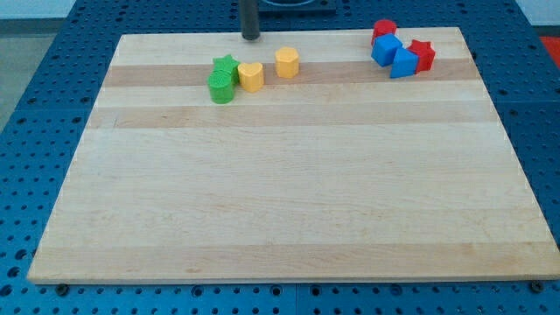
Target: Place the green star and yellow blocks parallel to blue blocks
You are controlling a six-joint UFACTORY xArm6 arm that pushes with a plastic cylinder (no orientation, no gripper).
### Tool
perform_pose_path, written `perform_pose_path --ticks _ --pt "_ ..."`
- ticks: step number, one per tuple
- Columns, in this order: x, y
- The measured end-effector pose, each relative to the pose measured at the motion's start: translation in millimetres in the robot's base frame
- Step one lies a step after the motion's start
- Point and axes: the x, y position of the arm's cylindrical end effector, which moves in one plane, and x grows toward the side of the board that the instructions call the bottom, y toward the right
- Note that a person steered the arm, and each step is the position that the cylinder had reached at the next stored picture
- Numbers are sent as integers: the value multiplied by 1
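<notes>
My tip [251, 38] rests at the board's top edge, above and between the green star and the yellow blocks. The green star [226, 66] sits at the view's upper left, touching a green cylinder [221, 87] just below it. A yellow heart-shaped block [251, 76] lies right beside the star. A yellow hexagonal block [287, 62] stands a little to its right. At the upper right, two blue blocks [386, 49] [404, 63] lie side by side on a diagonal.
A red cylinder [384, 29] touches the blue blocks from above and a red star [423, 54] from the right. The wooden board [289, 192] lies on a blue perforated table [52, 52].
</notes>
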Motion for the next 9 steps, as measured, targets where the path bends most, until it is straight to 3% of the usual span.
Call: perform_pose_path --ticks 1,2,4,8,9 --pt "54 -30" --pt "80 -63" --pt "74 -87" --pt "105 -62" --pt "105 -22"
